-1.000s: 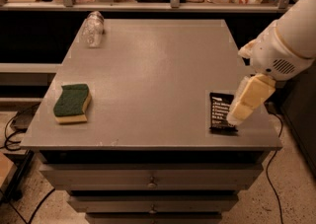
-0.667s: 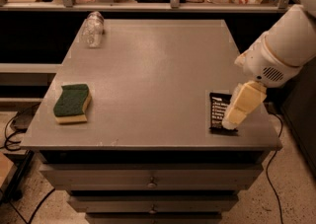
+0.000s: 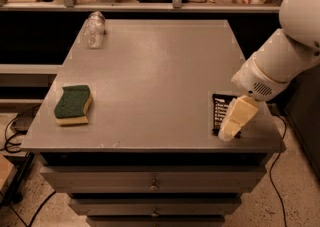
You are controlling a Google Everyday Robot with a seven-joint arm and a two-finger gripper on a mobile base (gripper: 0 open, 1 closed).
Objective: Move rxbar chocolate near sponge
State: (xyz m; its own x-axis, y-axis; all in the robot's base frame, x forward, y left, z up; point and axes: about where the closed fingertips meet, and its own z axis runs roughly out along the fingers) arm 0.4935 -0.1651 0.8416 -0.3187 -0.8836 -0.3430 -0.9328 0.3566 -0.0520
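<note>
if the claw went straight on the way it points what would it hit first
Most likely the rxbar chocolate: the claw points down at the near right corner of the table, right over the bar. Depth is unclear, so it may already touch it.

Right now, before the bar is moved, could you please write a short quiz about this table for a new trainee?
1. True or false: the sponge touches the rxbar chocolate.
2. What lies at the back left of the table? A) a plastic bottle B) a mug C) a bowl
3. Fill in: the gripper is over the ____.
Key: 1 false, they lie at opposite front corners. 2 A. 3 rxbar chocolate.
</note>
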